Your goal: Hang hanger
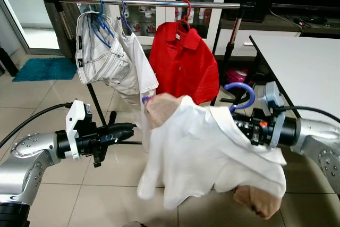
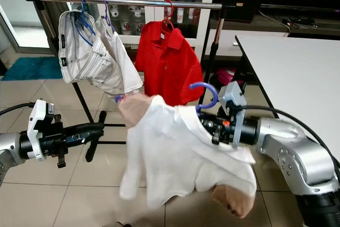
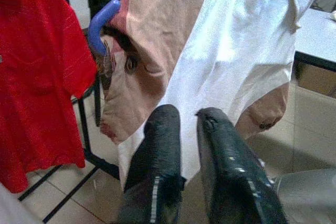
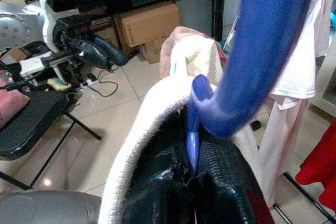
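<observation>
The right gripper (image 4: pixel 191 174) clenches the neck of the blue hanger (image 1: pixel 240 95), which carries a white shirt (image 1: pixel 202 152) with tan sleeves (image 1: pixel 162 111), held low in front of the rack. To the left, the left gripper (image 1: pixel 125 129) points at the shirt, fingers nearly together, grasping nothing. Farther off, the clothes rail (image 1: pixel 159 2) holds a red polo (image 1: pixel 183 62) and white jeans (image 1: pixel 98 57).
</observation>
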